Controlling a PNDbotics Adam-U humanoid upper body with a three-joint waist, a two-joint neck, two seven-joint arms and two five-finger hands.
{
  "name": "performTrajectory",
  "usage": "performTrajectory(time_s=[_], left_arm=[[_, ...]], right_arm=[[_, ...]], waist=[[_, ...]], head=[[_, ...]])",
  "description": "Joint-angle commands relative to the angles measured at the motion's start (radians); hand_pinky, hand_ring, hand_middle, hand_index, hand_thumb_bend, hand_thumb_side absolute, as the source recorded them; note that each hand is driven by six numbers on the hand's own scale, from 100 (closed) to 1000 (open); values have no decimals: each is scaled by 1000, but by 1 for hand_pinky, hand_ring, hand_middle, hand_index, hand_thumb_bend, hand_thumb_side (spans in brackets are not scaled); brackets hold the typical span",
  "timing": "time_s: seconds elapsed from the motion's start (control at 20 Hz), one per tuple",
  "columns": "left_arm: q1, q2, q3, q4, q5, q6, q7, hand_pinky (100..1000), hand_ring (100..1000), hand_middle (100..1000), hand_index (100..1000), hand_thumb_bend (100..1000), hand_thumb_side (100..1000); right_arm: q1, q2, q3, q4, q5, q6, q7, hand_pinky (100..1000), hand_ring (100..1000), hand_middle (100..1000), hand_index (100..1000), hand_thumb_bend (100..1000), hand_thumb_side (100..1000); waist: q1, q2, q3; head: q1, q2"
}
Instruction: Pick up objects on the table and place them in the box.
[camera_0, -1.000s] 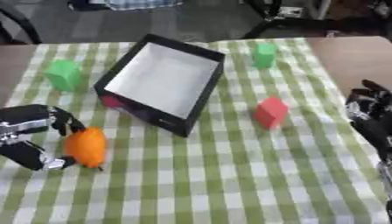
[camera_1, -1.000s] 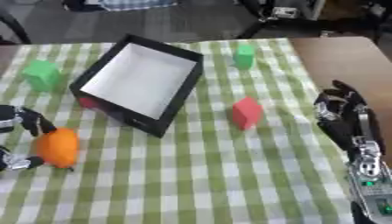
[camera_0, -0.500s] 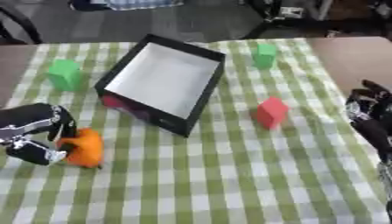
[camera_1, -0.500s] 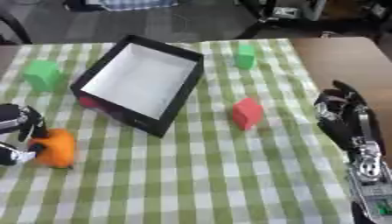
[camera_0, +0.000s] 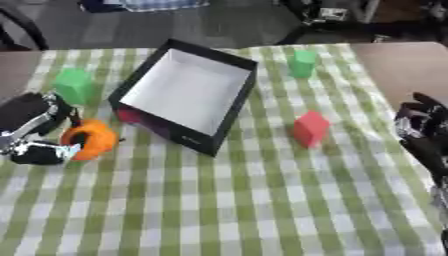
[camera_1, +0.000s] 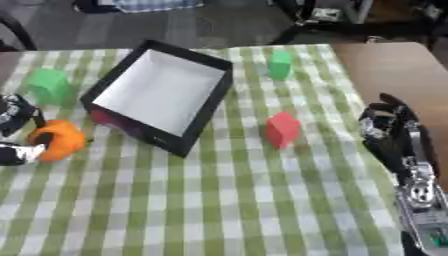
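Observation:
An orange round object (camera_0: 90, 140) is held at the table's left edge, with my left hand (camera_0: 33, 131) curled round it, thumb below and fingers above. The black box (camera_0: 186, 95) with a white inside stands tilted just to its right, nothing in it. A red block (camera_0: 310, 129) lies right of the box. One green block (camera_0: 74, 86) stands at the far left, another green block (camera_0: 302, 63) at the far right of the cloth. My right hand (camera_1: 395, 135) rests at the right edge, fingers relaxed, holding nothing.
A green-and-white checked cloth (camera_0: 236, 200) covers the table, with bare brown tabletop (camera_1: 394, 70) on the right. Chairs and dark gear stand beyond the far edge.
My left hand has lifted the orange object and carried it up and slightly left. The right hand has stayed where it was.

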Motion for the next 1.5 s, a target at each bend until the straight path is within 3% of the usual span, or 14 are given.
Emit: performTrajectory(time_s=[0.05, 0.2, 0.35, 0.6, 0.75, 0.95, 1.0, 1.05, 1.1, 1.2, 1.35, 1.5], left_arm=[[-44, 43, 42, -72, 6, 15, 19, 465, 205, 163, 389, 100, 135], [-122, 46, 55, -107, 7, 29, 34, 468, 223, 183, 386, 100, 115], [-229, 12, 29, -51, 4, 37, 42, 471, 228, 189, 392, 100, 118], [-428, -127, -50, 225, -106, -4, 46, 504, 280, 227, 436, 100, 109], [-507, -236, -52, 414, -230, -48, 84, 524, 333, 252, 466, 100, 100], [-556, -355, -36, 600, -403, -107, 151, 584, 399, 355, 545, 100, 100], [-560, -376, -27, 632, -445, -114, 173, 659, 497, 470, 669, 231, 258], [-562, -396, -17, 660, -484, -114, 196, 669, 511, 486, 684, 253, 281], [-562, -410, -9, 682, -517, -114, 218, 733, 630, 619, 787, 543, 575], [-559, -429, 1, 711, -576, -107, 250, 794, 746, 754, 876, 820, 757], [-550, -423, 5, 716, -614, -109, 264, 822, 803, 829, 924, 847, 807], [-532, -390, 16, 679, -577, -102, 265, 833, 816, 853, 948, 821, 827]], right_arm=[[-6, -24, -3, -10, 3, 0, -1, 788, 684, 724, 878, 100, 361], [-5, -24, -1, -9, 3, 0, 1, 788, 684, 725, 878, 100, 361], [-3, -23, 3, -8, 3, 0, 5, 788, 685, 725, 878, 100, 362], [0, -20, 7, -6, 1, -1, 9, 788, 684, 725, 878, 100, 362], [1, -16, 10, -5, -2, -1, 11, 788, 684, 724, 878, 100, 361], [-3, -8, 18, -4, -6, -2, 19, 788, 684, 724, 878, 100, 361], [-4, -7, 20, -3, -7, -2, 21, 788, 684, 724, 878, 100, 360], [-5, -5, 21, -4, -8, -3, 23, 788, 684, 724, 878, 100, 360], [-6, -4, 22, -3, -8, -3, 24, 788, 684, 724, 878, 100, 360], [-5, -2, 22, -3, -9, -3, 25, 788, 684, 724, 878, 100, 360], [-4, -3, 20, -3, -9, -3, 23, 787, 684, 724, 878, 100, 359], [-2, -4, 17, -3, -8, -3, 21, 787, 684, 724, 878, 100, 359]], waist=[[-4, -29, 1], [-2, -34, -1], [-2, -38, -3], [-6, -45, -10], [-11, -44, -15], [-17, -43, -25], [-18, -42, -27], [-19, -41, -29], [-20, -41, -30], [-20, -39, -33], [-18, -38, -30], [-15, -37, -22]], head=[[-6, -2], [-6, -2], [-3, -2], [2, -2], [7, -2], [22, -2], [25, -2], [29, -2], [31, -2], [34, -2], [32, -2], [24, -2]])
